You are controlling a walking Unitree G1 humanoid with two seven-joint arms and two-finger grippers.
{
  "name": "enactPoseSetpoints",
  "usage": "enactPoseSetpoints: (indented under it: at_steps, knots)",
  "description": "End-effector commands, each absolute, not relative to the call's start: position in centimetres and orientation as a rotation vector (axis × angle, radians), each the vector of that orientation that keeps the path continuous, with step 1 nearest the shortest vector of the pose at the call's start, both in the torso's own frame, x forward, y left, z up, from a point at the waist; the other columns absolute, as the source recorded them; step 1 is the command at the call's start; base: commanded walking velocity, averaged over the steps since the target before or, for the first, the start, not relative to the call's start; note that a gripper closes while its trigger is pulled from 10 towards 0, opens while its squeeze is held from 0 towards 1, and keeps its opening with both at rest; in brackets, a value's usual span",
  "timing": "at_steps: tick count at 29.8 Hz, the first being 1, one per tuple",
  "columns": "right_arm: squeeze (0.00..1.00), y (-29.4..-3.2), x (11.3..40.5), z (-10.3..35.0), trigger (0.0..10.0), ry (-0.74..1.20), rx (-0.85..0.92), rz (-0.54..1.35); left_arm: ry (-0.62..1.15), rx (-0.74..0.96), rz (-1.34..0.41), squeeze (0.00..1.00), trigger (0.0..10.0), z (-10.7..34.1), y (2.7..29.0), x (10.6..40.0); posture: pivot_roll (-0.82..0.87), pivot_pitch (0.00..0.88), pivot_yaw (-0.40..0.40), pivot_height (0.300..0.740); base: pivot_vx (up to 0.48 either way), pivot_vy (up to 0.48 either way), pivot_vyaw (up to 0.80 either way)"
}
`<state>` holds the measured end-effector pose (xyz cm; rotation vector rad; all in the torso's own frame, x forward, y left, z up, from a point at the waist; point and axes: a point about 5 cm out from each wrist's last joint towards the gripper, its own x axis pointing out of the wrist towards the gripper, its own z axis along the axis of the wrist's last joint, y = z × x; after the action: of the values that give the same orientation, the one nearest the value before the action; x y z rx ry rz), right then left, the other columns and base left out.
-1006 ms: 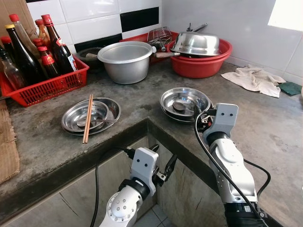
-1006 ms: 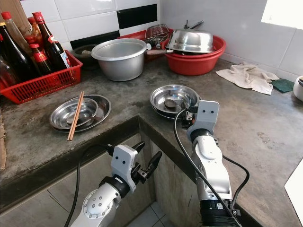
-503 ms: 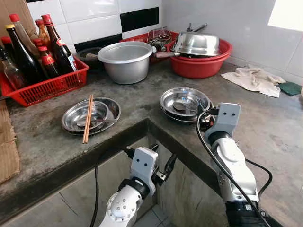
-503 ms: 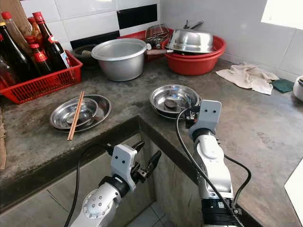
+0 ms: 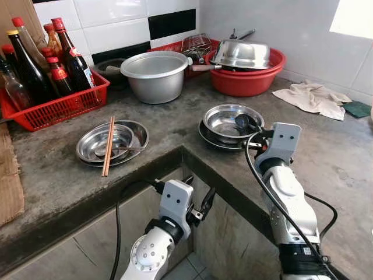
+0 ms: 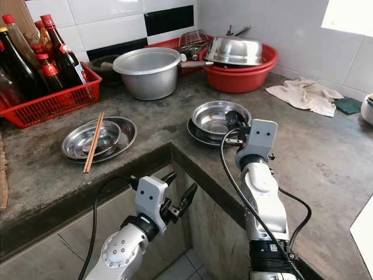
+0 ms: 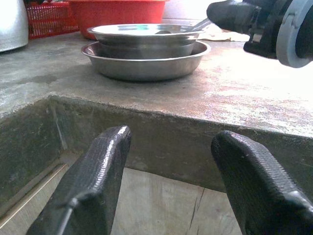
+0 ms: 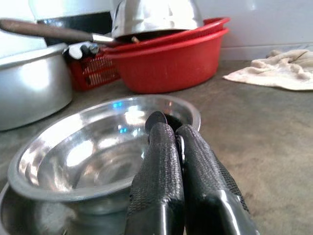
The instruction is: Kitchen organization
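A steel bowl (image 5: 224, 119) sits in a wider steel plate (image 5: 210, 139) near the counter's inner corner. My right gripper (image 5: 242, 122) reaches over the bowl's right rim, shut on a spoon handle (image 7: 195, 24) that sticks out of the bowl; in the right wrist view its fingers (image 8: 161, 161) are pressed together on thin metal. Further left lie stacked steel plates (image 5: 140, 131) with wooden chopsticks (image 5: 108, 146) across them. My left gripper (image 5: 198, 195) hangs open below the counter edge (image 7: 146, 105), holding nothing.
A red crate of sauce bottles (image 5: 52, 108) stands at the back left, beside an aluminium pot (image 5: 154, 76). A red basin (image 5: 247, 81) holds an upturned steel bowl (image 5: 242, 52). A cloth (image 5: 312, 96) and green scourer (image 5: 356, 108) lie right. Cardboard (image 5: 9, 186) lies left.
My right gripper has moved a little to the right with the spoon. The bowl has shifted a little back and right on its plate. The left arm has barely moved.
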<state>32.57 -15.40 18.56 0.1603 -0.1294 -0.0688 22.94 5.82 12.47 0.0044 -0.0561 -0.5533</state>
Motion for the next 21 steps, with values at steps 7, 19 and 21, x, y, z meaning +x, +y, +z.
enactPoseSetpoints:
  at_steps: [7, 19, 21]
  knots:
    - [0.0, -14.7, 32.6, 20.2, 0.0, -0.2, 0.204, -0.046, -0.058, 0.025, -0.541, 0.0, 10.0, 12.4, 5.9, 23.2, 0.12, 0.0, -0.021, 0.74, 0.0, 0.0, 0.0]
    - [0.0, -13.5, 28.4, 23.5, 0.0, -0.413, 0.037, -0.028, -0.098, 0.037, -0.498, 0.0, 10.0, 13.2, 6.5, 23.8, 0.14, 0.0, -0.027, 0.74, 0.0, 0.0, 0.0]
    - [0.0, -13.3, 27.9, 23.6, 0.0, -0.42, 0.021, -0.024, -0.102, 0.039, -0.494, 0.0, 10.0, 13.3, 6.6, 23.8, 0.13, 0.0, -0.025, 0.74, 0.0, 0.0, 0.0]
